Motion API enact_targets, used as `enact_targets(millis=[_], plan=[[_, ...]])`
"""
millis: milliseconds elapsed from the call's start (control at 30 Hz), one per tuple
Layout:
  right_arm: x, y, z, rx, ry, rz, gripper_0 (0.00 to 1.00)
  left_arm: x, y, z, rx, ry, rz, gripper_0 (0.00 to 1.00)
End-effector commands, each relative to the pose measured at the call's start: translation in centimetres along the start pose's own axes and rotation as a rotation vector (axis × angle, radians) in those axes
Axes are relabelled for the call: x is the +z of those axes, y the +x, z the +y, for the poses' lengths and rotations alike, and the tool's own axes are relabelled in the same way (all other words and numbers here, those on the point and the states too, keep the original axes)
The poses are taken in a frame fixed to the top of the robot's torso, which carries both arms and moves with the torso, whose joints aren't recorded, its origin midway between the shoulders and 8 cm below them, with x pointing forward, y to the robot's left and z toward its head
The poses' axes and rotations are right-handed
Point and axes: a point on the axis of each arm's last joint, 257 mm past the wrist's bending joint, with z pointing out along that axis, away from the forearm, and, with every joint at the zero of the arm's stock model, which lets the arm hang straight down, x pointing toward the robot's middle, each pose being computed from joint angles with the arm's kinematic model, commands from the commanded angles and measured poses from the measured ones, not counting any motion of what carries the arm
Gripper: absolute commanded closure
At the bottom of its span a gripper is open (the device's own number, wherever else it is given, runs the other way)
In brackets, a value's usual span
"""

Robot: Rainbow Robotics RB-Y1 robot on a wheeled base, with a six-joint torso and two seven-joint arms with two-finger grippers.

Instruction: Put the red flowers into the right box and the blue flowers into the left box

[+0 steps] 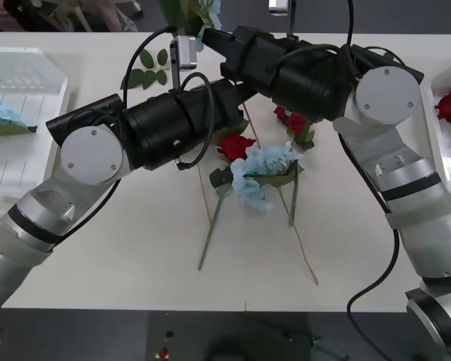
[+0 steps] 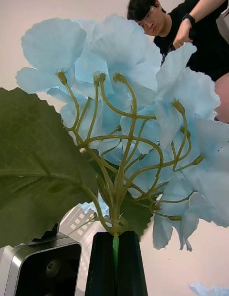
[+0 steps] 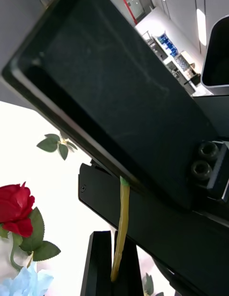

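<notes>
Handover: right gripper (image 2: 114,258) and left gripper (image 3: 114,262) both pinch a blue flower's (image 2: 119,110) stem; next, right lets go.

Left arm: bent, reaching forward and inward over mid-table.
Right arm: bent, crossing leftward above the left forearm.
Left gripper (image 3: 114,265): black fingers closed on a stem.
Right gripper (image 2: 116,262): fingers closed on a stem.

Bright, even overhead light washes out the white table (image 1: 135,263); shadows stay soft (ceiling strip lights (image 3: 201,26) glare), close black parts blur.
</notes>
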Motion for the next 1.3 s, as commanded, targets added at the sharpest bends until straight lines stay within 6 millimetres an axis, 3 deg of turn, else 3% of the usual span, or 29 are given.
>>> enact_targets(millis=[33,233,333,400,467,667,933,1033,1133,1300], plan=[[0.6,-1.1,1.4,-0.04,-0.026,-0.02,1.0,0.5,-2.8,-1.6,0.007,0.029,-0.051,1.0],[0.6,-1.2,1.4,-0.036,-0.025,-0.023,1.0,0.5,-2.8,-1.6,0.007,0.029,-0.051,1.0],[0.6,-1.0,1.0,-0.063,-0.011,-0.015,0.46,0.5,-2.8,-1.6,0.006,0.029,-0.051,1.0],[0.5,-1.0,0.8,-0.079,-0.004,-0.011,0.33,0.5,-2.8,-1.6,0.008,0.028,-0.051,1.0],[0.6,-1.0,0.7,-0.09,0.0,-0.01,0.29,0.5,-2.8,-1.5,0.012,0.025,-0.05,1.0],[0.5,-1.0,0.6,-0.107,0.003,-0.008,0.2,0.5,-2.8,-1.3,0.024,0.018,-0.049,1.0],[0.0,-1.2,0.0,-0.126,0.016,0.0,0.19,0.5,-2.8,-1.2,0.028,0.016,-0.048,1.0],[-0.5,-1.4,-0.5,-0.129,0.021,0.006,0.18,0.0,-3.0,-0.1,0.101,-0.018,-0.04,1.0],[-1.4,-1.7,-1.2,-0.123,0.029,0.016,0.18,-2.4,-4.3,2.7,0.182,-0.081,0.011,1.0],[-3.2,-2.7,-2.8,-0.075,0.042,0.02,0.18,-9.1,-6.6,7.7,0.266,-0.198,0.175,1.0]])
